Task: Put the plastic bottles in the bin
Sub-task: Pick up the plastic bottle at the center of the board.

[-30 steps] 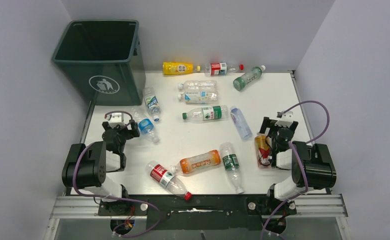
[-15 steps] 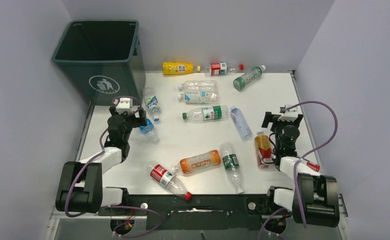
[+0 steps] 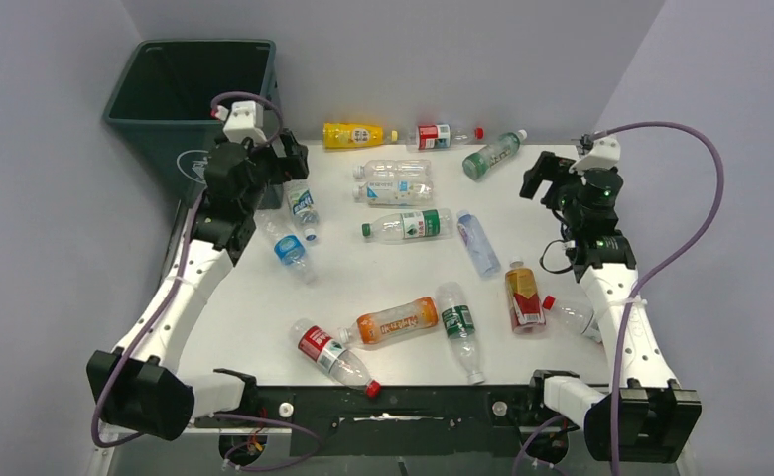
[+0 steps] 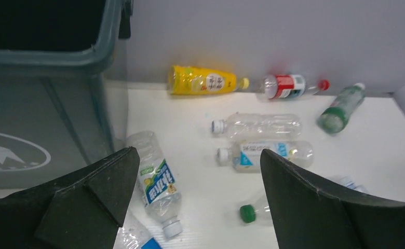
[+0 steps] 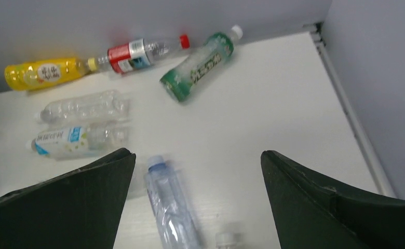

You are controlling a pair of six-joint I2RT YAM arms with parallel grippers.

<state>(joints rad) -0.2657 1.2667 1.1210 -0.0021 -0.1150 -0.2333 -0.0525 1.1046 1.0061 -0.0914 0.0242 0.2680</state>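
The dark green bin (image 3: 150, 149), marked with a white litter logo, is stood upright and open at the far left corner, though its dark inside cannot be made out clearly. The plastic bottles (image 3: 408, 225) are all laid on their sides on the white tabletop (image 3: 530, 225): a yellow bottle (image 3: 353, 135), a red-capped bottle (image 3: 441, 135) and a green bottle (image 3: 490, 155) are ranged along the far edge, with two clear bottles (image 3: 393, 170) set parallel just nearer. Two blue-labelled bottles (image 3: 302, 206) are seen near the bin, while an orange bottle (image 3: 395, 321) is flanked by a red-labelled bottle (image 3: 331, 355) and a green-labelled bottle (image 3: 457, 327) toward the near edge.
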